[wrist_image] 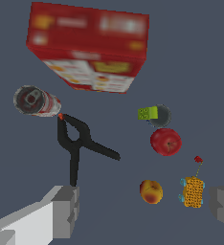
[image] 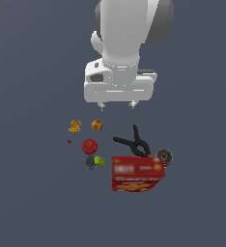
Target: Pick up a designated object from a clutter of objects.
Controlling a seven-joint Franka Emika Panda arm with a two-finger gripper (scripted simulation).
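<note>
On the dark grey floor (image: 33, 193), black spring clamp (image: 134, 141) lies.

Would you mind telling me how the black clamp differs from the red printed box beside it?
The black clamp is thin, with two long splayed handles; the red printed box is a solid block. The clamp is plain black with small red jaw tips; the box is red with printed panels. The clamp lies flat and low, while the box rises taller. Both rest on the grey surface, close together, and neither is held by the gripper.

The black clamp (wrist_image: 77, 143) lies with its red tip touching the can (wrist_image: 36, 101), its handles splayed toward the wide-apart fingers (wrist_image: 66, 210).
</note>
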